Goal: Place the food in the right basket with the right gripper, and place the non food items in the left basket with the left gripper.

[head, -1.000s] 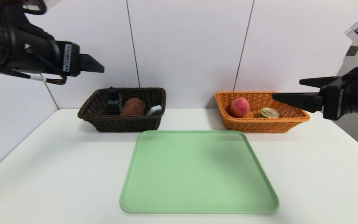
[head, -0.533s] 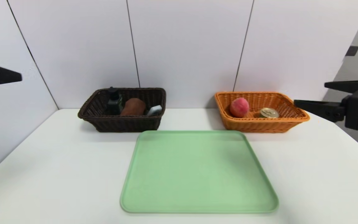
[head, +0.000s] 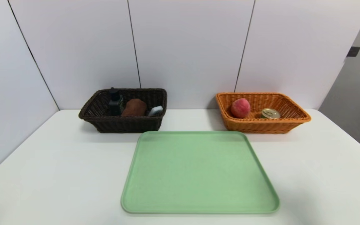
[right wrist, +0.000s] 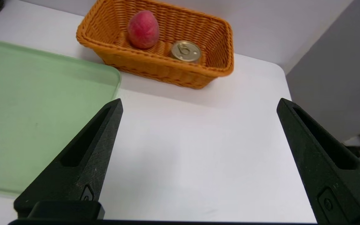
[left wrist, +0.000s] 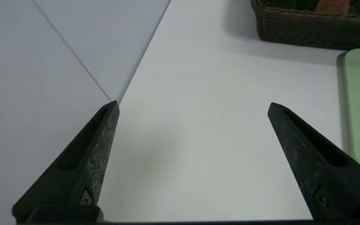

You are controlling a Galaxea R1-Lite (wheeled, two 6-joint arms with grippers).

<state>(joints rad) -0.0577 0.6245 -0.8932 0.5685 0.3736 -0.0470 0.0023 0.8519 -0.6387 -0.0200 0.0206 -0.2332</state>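
"Left gripper (left wrist: 193, 101)?"

"Spread wide, nothing between the fingertips — hanging above the left part of the white table (head: 67, 175). Out of the head view."

"And the right gripper (right wrist: 200, 99)?"

"Spread wide too, just as unladen. Hovering over the table's right part, with only a dark tip peeking in at the head view's right edge."

"Non-food items?"

"All in the dark brown basket (head: 127, 125), at the back on the left. Dark bottle (head: 115, 103) upright on the left, reddish-brown item (head: 134, 107) in the middle, small pale item (head: 155, 110) near the right wall. Too hidden to name those last two."

"Food?"

"In the orange basket (head: 266, 126), at the back on the right. Pinkish-red peach-like fruit (head: 240, 108) on the left, metal can (head: 270, 113) to its right, pull-tab lid facing up."

"Green tray (head: 200, 172)?"

"Bare — lying flat on the table, in front of and between both baskets."
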